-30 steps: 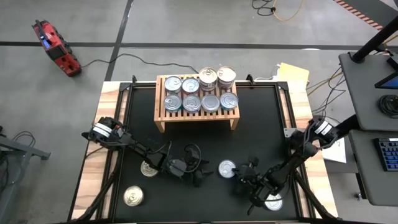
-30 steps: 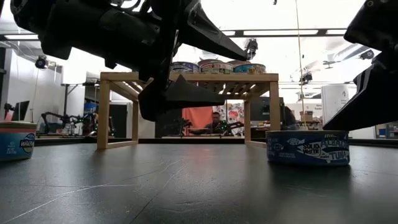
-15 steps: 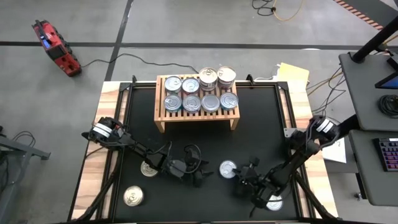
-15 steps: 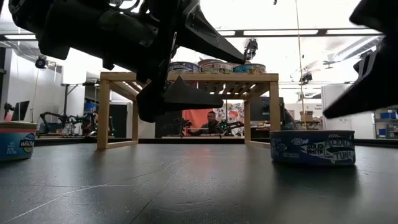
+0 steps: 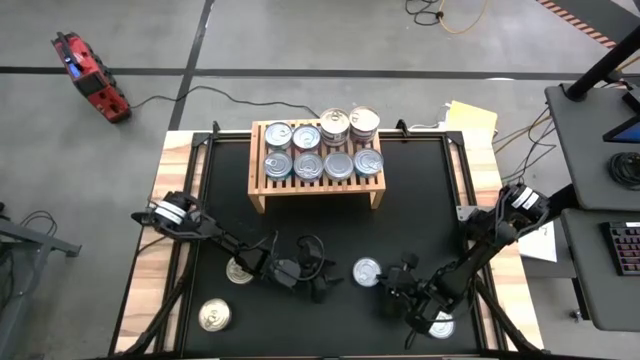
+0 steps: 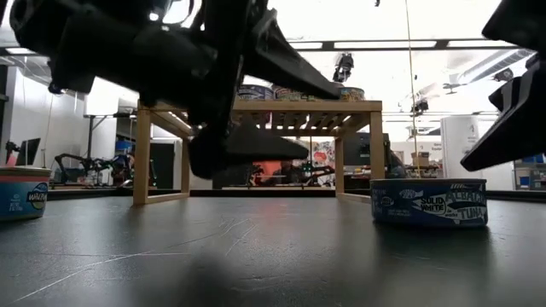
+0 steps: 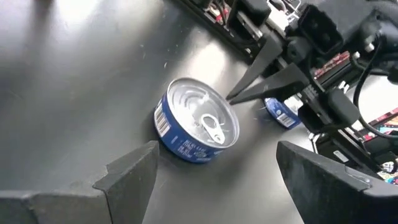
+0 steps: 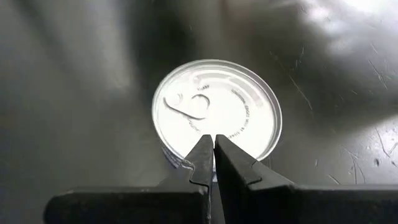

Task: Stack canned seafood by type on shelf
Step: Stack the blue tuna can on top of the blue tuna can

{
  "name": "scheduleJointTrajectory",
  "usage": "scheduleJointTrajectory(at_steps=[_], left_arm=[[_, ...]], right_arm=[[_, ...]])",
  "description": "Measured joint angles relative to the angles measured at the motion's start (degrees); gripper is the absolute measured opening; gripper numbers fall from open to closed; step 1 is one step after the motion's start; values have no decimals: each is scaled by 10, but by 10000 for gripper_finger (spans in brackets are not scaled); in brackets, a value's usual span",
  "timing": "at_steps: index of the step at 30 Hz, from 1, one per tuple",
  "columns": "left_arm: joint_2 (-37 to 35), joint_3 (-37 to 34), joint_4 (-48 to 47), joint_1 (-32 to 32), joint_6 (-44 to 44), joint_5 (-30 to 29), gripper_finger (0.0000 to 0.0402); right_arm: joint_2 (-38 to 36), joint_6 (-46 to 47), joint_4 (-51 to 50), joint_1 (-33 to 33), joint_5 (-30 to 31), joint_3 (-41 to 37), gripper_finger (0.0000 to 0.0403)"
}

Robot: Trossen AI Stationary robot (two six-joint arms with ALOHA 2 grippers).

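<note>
My left gripper (image 5: 322,281) waits with fingers spread, lined up on the blue-labelled can (image 5: 366,271) lying just ahead on the mat, apparently for a grasp. My right gripper (image 5: 413,309), fingers pressed together and empty, hovers by the same can. Behind, the shelf (image 5: 262,190) carries the sorted tins.

My dark arm (image 6: 171,60) hangs across the upper left. Behind it, the wooden shelf (image 6: 256,107) carries tins on top. A blue tuna tin (image 6: 429,202) sits right; another tin (image 6: 23,193) at left edge
</note>
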Motion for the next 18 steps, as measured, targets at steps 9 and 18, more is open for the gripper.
scheduleJointTrajectory(at_steps=[9, 18], left_arm=[[43, 7, 65, 15, -1, 20, 309], [54, 30, 49, 19, 0, 24, 309]], right_arm=[[0, 26, 0, 1, -14, -14, 9], [0, 39, 1, 6, -23, -15, 9]])
